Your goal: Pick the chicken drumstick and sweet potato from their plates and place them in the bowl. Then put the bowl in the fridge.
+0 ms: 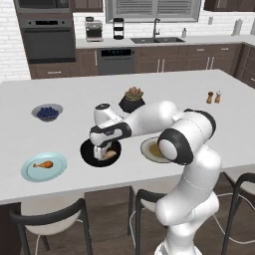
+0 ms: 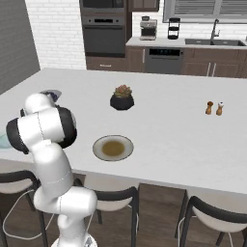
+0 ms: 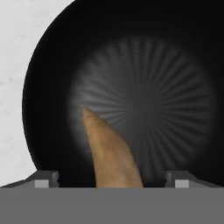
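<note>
Now gripper (image 3: 112, 179) spread wide, sweet potato (image 3: 114, 155) between fingers, over black bowl (image 3: 175, 57)

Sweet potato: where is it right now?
The sweet potato sits between the hand's fingertips, over the black bowl. In the left base view that's between the drumstick's blue plate and the beige plate.

White rounded arm (image 1: 191, 164) — dark glossy joints, bulbous links
</note>
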Tool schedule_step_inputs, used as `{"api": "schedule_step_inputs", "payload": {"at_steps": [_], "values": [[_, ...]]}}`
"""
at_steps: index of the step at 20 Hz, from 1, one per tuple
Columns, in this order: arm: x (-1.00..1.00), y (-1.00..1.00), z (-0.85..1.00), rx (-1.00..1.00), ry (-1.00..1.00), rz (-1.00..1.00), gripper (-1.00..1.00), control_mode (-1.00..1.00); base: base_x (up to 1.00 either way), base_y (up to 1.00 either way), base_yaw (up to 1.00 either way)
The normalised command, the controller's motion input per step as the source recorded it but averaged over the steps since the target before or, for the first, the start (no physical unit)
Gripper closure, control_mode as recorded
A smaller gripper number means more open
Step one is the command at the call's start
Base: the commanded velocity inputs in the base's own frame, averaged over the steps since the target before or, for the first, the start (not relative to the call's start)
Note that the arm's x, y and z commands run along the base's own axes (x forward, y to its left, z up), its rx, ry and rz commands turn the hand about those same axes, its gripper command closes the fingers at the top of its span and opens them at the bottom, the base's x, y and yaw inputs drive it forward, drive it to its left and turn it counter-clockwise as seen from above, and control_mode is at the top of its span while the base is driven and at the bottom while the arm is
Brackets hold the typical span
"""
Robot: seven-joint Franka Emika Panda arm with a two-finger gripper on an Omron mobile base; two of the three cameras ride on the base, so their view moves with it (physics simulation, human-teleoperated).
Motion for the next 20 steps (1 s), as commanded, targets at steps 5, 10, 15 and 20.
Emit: {"api": "schedule_step_inputs", "payload": {"at_steps": [5,10,15,20], "values": [[-0.25,0.32,0.87,0.05,0.00,0.00,-1.00,-1.00,0.00,0.00,0.00],[-0.92,0.68,0.86,0.00,-0.05,0.03,-1.00,-1.00,0.00,0.00,0.00],[-1.00,0.64,0.20,0.00,-0.26,0.00,-1.00,-1.00,0.00,0.00,0.00],[-1.00,0.31,0.02,0.04,-0.26,0.06,-1.00,-1.00,0.00,0.00,0.00]]}}
